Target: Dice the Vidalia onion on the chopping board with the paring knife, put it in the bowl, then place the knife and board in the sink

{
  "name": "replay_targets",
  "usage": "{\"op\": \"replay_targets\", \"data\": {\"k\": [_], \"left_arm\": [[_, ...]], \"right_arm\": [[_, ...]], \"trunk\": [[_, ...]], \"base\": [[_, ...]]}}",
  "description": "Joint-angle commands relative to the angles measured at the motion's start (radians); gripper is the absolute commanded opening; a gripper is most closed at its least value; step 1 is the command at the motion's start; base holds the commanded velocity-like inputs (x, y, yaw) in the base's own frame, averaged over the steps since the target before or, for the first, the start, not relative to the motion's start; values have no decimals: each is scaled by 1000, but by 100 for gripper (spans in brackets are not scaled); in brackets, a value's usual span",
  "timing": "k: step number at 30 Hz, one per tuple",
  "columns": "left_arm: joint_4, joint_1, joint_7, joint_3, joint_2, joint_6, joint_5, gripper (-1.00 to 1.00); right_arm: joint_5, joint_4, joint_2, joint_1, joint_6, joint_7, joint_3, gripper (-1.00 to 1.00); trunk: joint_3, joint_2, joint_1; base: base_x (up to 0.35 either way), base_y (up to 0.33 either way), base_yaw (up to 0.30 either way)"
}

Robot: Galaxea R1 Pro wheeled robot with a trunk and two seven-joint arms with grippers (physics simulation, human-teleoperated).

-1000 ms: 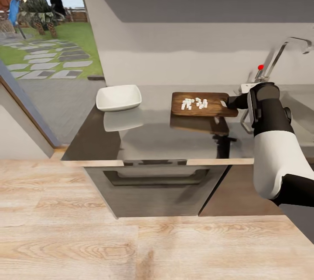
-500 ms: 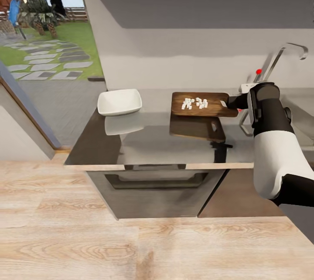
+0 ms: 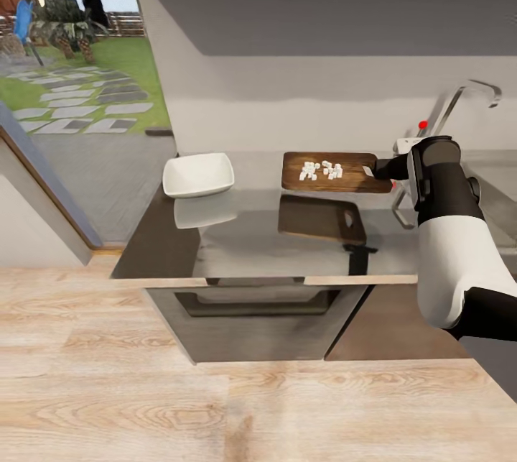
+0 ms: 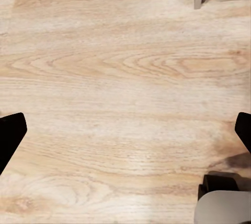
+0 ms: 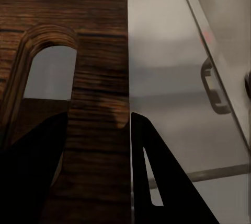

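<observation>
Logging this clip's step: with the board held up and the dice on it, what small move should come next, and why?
Probably keep raising the chopping board straight up before carrying it to the bowl. The right gripper grips its handle end, it hangs level above the countertop with the diced onion on top, and the bowl looks empty.

a home kitchen is shown: a steel worktop point(image 3: 251, 232) with a built-in oven point(image 3: 258, 311) below, a sink tap point(image 3: 459, 106) at two o'clock, wooden flooring point(image 3: 143, 404), and a garden point(image 3: 86, 81) seen at ten o'clock.
</observation>
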Motion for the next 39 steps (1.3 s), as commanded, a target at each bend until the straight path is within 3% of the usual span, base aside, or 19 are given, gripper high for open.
{"op": "replay_targets", "data": {"k": [1,39], "left_arm": [[3,-1,0,-3,0,-5,4,100],[3,-1,0,-3,0,-6,4,100]], "right_arm": [[10,-1,0,-1,3,10,-2,-100],[10,-1,0,-1,3,10,0,-100]], "trunk": [[2,7,-4],[122,273,-150]], "base": [[0,0,0],[0,0,0]]}}
